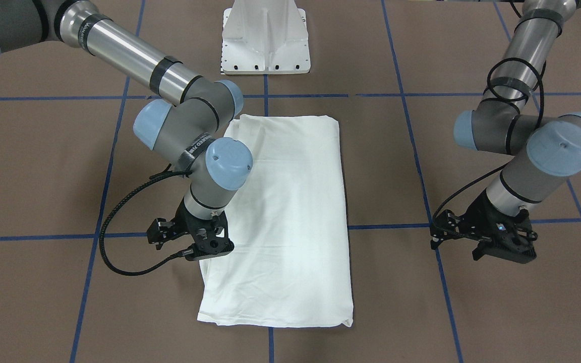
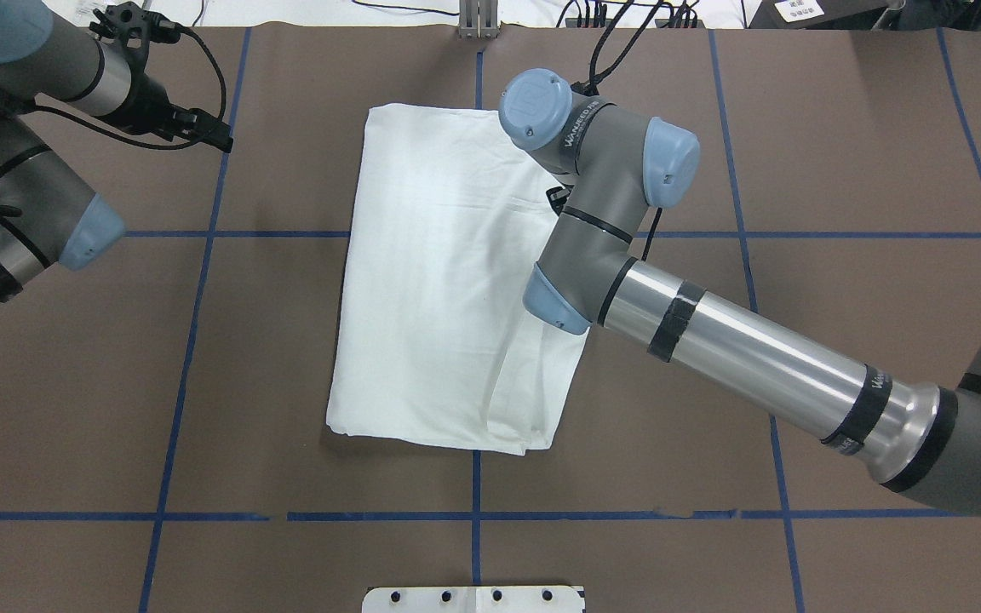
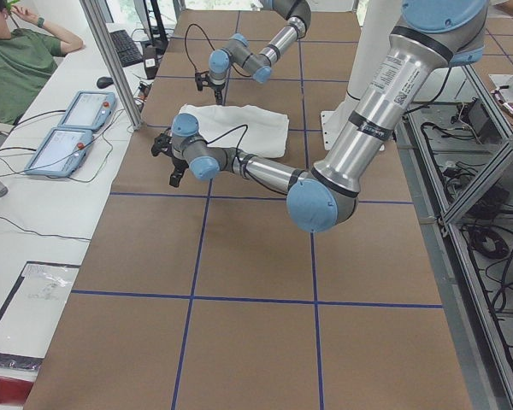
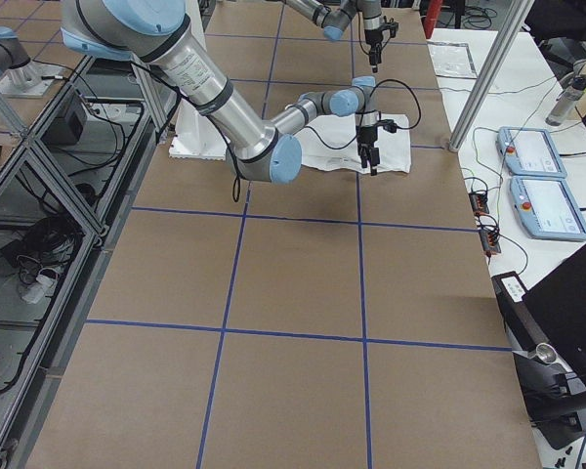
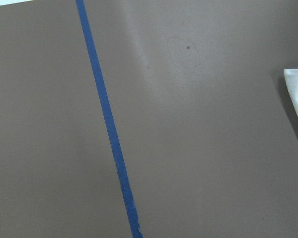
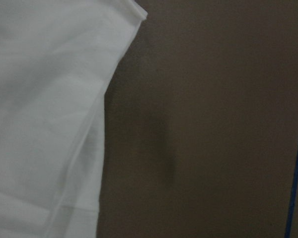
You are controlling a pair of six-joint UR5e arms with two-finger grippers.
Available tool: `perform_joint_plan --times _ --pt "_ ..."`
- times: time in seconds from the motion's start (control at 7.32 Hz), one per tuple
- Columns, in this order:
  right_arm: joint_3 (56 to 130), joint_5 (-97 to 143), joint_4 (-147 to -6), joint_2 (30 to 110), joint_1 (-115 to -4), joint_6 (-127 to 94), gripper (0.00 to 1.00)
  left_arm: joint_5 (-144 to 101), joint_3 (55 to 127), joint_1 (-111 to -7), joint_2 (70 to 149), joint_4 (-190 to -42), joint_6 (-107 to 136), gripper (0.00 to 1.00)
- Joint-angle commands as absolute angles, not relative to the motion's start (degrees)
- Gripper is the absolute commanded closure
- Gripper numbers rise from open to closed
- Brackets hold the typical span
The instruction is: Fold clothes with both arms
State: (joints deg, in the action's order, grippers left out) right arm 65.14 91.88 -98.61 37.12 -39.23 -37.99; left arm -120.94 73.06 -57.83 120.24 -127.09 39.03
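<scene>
One brown table (image 1: 43,166) gridded with blue tape (image 1: 103,201); white bench with screens (image 3: 85,113) alongside. Folded white T-shirt (image 1: 290,217) flat at centre. Right gripper (image 1: 210,250) at its edge, left gripper (image 1: 503,251) well apart; fingers spread wide on both. Wrist lettering (image 2: 577,129) too small to read.

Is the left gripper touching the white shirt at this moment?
Apart. The front-facing view shows the left gripper hanging well to the side of the white shirt, with bare brown table between them.
</scene>
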Motion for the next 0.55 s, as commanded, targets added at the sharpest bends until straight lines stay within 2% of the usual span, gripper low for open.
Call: perform_joint_plan --times 0.0,0.41 --pt "67.84 92.81 -98.17 37.97 -39.99 -37.17 0.00 -120.94 73.04 -57.83 120.23 -127.09 39.02 0.00" --pt "72.77 99.67 -95.99 36.31 -34.75 -58.36 0.00 -120.94 73.56 -57.83 120.15 -127.00 39.11 0.00"
